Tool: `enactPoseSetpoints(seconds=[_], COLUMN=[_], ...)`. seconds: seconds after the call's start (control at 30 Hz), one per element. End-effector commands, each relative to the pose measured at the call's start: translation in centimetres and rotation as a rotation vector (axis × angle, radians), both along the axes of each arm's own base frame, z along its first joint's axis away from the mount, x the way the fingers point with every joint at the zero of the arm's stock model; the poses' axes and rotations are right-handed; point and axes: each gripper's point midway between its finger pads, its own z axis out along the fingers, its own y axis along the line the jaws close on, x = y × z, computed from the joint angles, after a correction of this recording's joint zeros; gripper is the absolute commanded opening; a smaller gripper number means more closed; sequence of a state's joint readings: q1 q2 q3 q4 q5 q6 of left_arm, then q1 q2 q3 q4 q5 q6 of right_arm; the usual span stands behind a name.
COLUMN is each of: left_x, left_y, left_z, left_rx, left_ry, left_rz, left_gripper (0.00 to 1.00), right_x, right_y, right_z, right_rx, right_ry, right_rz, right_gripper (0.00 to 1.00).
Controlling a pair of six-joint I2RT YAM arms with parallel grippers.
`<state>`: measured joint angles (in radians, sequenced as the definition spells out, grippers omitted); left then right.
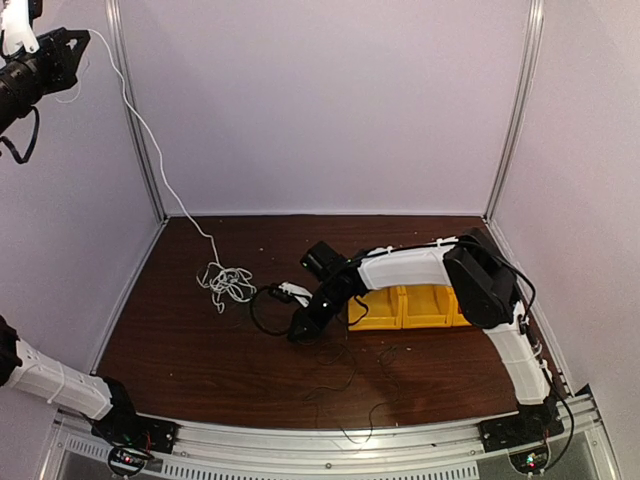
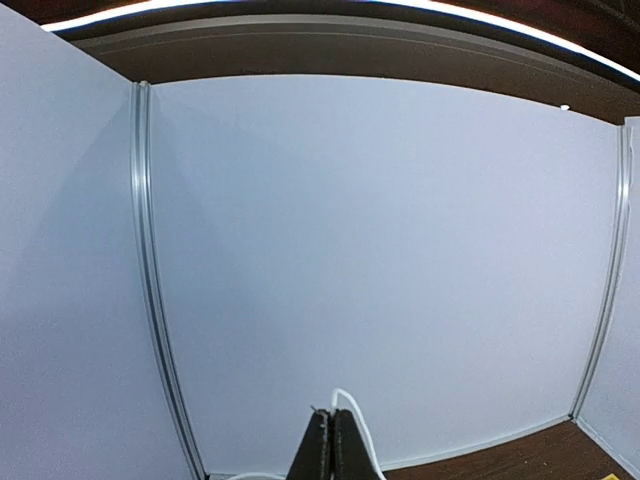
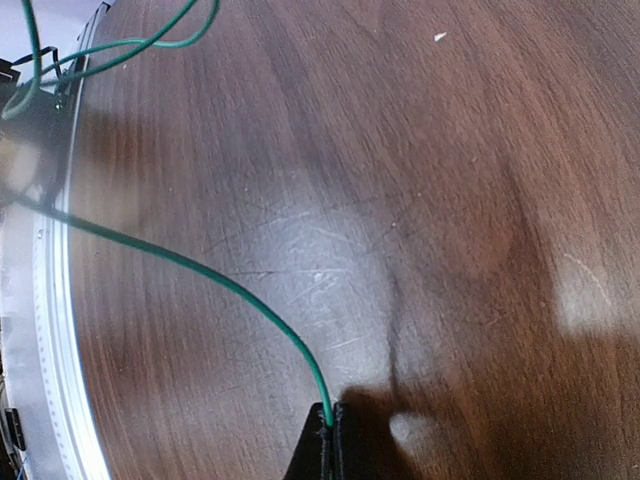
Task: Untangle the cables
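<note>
Pinching white cable (image 1: 150, 147), green cable (image 3: 200, 270).

Lab test booth: white panel walls (image 1: 330, 100), aluminium posts (image 1: 515, 110), wood-grain table (image 1: 200, 350).

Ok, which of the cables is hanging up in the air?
The white cable, pinched in the left gripper high up, trailing down to a tangle on the table. The green cable in the right gripper lies low over the wood.

Left arm raised high, left claw (image 1: 82, 42) clamped. Right arm folded low, right claw (image 1: 299, 331) clamped.
</note>
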<state>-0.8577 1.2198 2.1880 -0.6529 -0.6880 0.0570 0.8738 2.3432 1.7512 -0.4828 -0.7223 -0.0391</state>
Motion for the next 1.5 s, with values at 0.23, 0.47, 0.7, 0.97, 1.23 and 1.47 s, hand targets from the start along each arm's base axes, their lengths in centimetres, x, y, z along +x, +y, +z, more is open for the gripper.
enactPoseSetpoints(seconds=[0.23, 0.47, 0.7, 0.97, 1.23, 1.47], left_x=[3.3, 3.2, 1.8, 0.6, 0.0, -0.3], left_y=[-7.7, -10.2, -9.9, -10.4, -10.3, -10.2], left_z=[-11.0, -16.9, -12.8, -8.6, -6.9, -6.1], left_rx=[0.034, 0.009, -0.047, -0.075, -0.104, -0.158], left_ry=[0.162, 0.263, 0.195, 0.143, 0.120, 0.122], left_rz=[-0.201, -0.318, -0.377, -0.459, -0.488, -0.507], left_gripper=[0.00, 0.00, 0.00, 0.00, 0.00, 0.00], right_x=[-1.3, -1.9, -2.7, -3.6, -2.4, -3.2], right_y=[-1.9, -0.1, 6.0, 11.6, 14.7, 16.7], right_z=[13.5, 17.0, 14.3, 11.7, 11.1, 11.6], right_rx=[0.186, 0.268, 0.312, 0.351, 0.408, 0.438], right_ry=[-0.276, -0.459, -0.470, -0.496, -0.471, -0.438], right_rz=[0.105, 0.156, 0.227, 0.254, 0.181, 0.112], right_gripper=[0.44, 0.62, 0.66, 0.74, 0.74, 0.91])
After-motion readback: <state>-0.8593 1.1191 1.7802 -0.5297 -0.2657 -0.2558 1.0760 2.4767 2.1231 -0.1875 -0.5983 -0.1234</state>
